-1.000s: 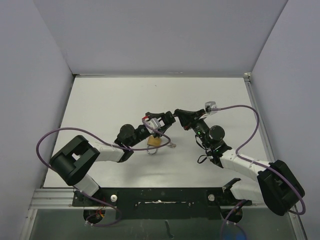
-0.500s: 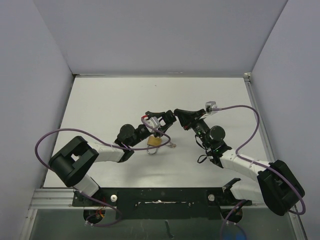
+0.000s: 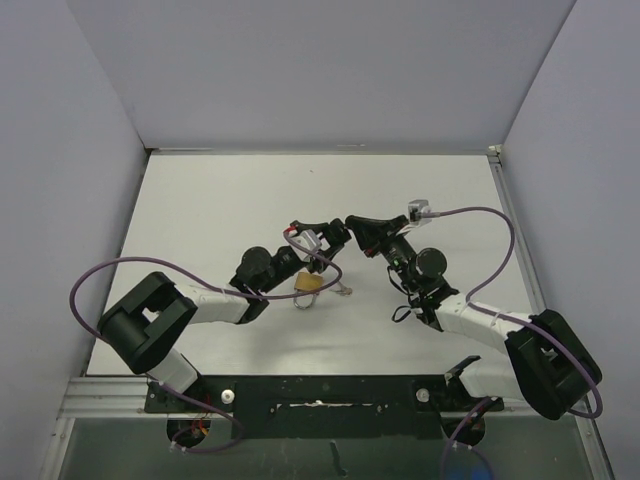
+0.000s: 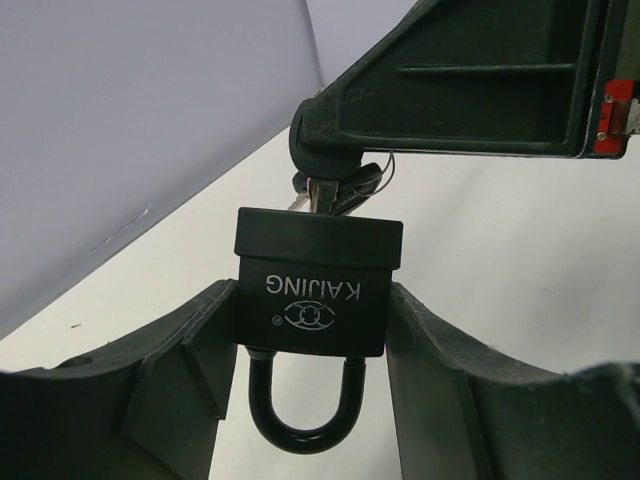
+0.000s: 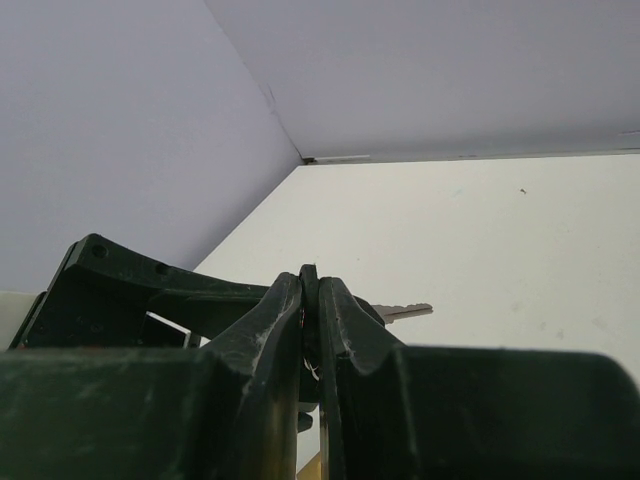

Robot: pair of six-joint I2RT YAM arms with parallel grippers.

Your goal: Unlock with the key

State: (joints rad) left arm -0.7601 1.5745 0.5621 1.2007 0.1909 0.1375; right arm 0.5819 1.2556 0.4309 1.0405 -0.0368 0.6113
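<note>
The left gripper [image 4: 316, 330], with chunky matte-black fingers, clamps the padlock [image 4: 318, 285] by its flat sides. The padlock is a black, boxy body, and its round shackle hangs nearest the camera. A metal key [image 4: 322, 195] meets the padlock's far face, pinched in the closed right gripper [image 5: 311, 285], which hides its head. Beyond are the white table [image 4: 520, 260] and a grey wall [image 4: 130, 120].

The padlock [image 4: 318, 262] is sitting between the left gripper's [image 4: 314, 330] fingers over mid-table [image 3: 200, 200]; the right gripper [image 5: 310, 285] is sitting just right, its key [image 4: 322, 193] touching the padlock's end opposite the shackle [image 4: 298, 425].
</note>
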